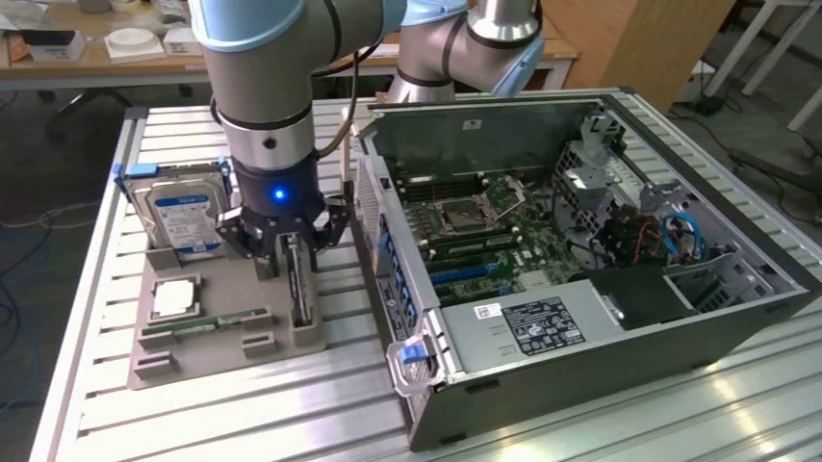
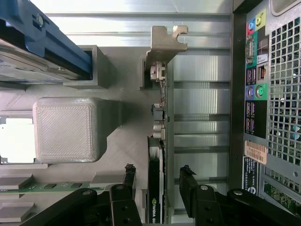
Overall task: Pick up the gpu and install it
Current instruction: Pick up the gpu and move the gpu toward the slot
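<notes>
Claw (image 1: pixel 285 252) (image 2: pixel 157 172): spread, low over gpu, one finger (image 2: pixel 129 176) each side of card; gaps show both sides, no pinch.
Gpu (image 1: pixel 298 289) (image 2: pixel 159 120): on edge in slot of grey tray (image 1: pixel 212 361), along tray side nearest PC case (image 1: pixel 578 250); silver bracket at far end from claw.
Tray also: hard drive (image 1: pixel 180 217) upright, memory stick (image 1: pixel 206 325) on its long edge.
Case: side open, motherboard showing.

Robotics lab, PC-assembly test bench. Evidence: industrial robot arm (image 1: pixel 264 87) over a slatted aluminium table (image 1: pixel 231 423). Open desktop tower (image 1: pixel 578 327) lies on its side at right. Grey printed fixture (image 1: pixel 212 361) at left holds hard drive (image 1: pixel 180 217) and gpu (image 1: pixel 299 298). Cluttered wooden desk (image 1: pixel 77 63) far behind.
</notes>
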`<state>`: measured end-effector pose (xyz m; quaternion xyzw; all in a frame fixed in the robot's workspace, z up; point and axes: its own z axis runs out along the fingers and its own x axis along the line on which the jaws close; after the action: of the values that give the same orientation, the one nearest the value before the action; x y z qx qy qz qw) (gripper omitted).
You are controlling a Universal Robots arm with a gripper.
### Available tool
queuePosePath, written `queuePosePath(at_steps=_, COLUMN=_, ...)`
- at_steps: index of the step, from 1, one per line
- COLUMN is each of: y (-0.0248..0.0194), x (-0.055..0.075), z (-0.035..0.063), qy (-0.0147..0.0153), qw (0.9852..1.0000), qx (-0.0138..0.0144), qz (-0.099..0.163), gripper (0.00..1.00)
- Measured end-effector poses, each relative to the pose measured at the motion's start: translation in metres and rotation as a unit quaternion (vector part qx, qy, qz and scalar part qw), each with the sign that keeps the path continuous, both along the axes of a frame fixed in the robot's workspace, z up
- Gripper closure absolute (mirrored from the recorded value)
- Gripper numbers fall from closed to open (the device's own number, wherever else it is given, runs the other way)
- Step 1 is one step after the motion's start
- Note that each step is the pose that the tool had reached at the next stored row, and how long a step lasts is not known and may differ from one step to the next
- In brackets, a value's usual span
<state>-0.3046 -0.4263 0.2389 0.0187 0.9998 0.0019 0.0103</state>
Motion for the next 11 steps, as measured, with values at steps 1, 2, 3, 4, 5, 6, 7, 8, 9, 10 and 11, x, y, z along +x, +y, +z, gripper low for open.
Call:
queuePosePath(at_steps=1, y=0.0, x=0.0, z=0.0, qy=0.0, qw=1.0, qx=0.0, qz=0.0, gripper=0.5)
queuePosePath(at_steps=2, y=0.0, x=0.0, z=0.0, qy=0.0, qw=1.0, qx=0.0, qz=0.0, gripper=0.5)
queuePosePath(at_steps=3, y=0.0, x=0.0, z=0.0, qy=0.0, qw=1.0, qx=0.0, qz=0.0, gripper=0.5)
queuePosePath(at_steps=4, y=0.0, x=0.0, z=0.0, qy=0.0, qw=1.0, qx=0.0, qz=0.0, gripper=0.5)
queuePosePath(at_steps=5, y=0.0, x=0.0, z=0.0, qy=0.0, qw=1.0, qx=0.0, qz=0.0, gripper=0.5)
queuePosePath(at_steps=6, y=0.0, x=0.0, z=0.0, qy=0.0, qw=1.0, qx=0.0, qz=0.0, gripper=0.5)
queuePosePath(at_steps=7, y=0.0, x=0.0, z=-0.0005, qy=0.0, qw=1.0, qx=0.0, qz=0.0, gripper=0.5)
queuePosePath(at_steps=8, y=0.0, x=0.0001, z=-0.0012, qy=-0.0001, qw=1.0, qx=0.0, qz=0.0, gripper=0.5)
queuePosePath(at_steps=9, y=0.0, x=0.0001, z=-0.002, qy=-0.0001, qw=1.0, qx=0.0001, qz=0.0, gripper=0.5)
queuePosePath(at_steps=10, y=0.0, x=0.0, z=-0.0022, qy=0.0, qw=1.0, qx=0.0, qz=0.0, gripper=0.5)
queuePosePath(at_steps=11, y=0.0, x=0.0001, z=-0.0022, qy=0.0001, qw=1.0, qx=0.0, qz=0.0, gripper=0.5)
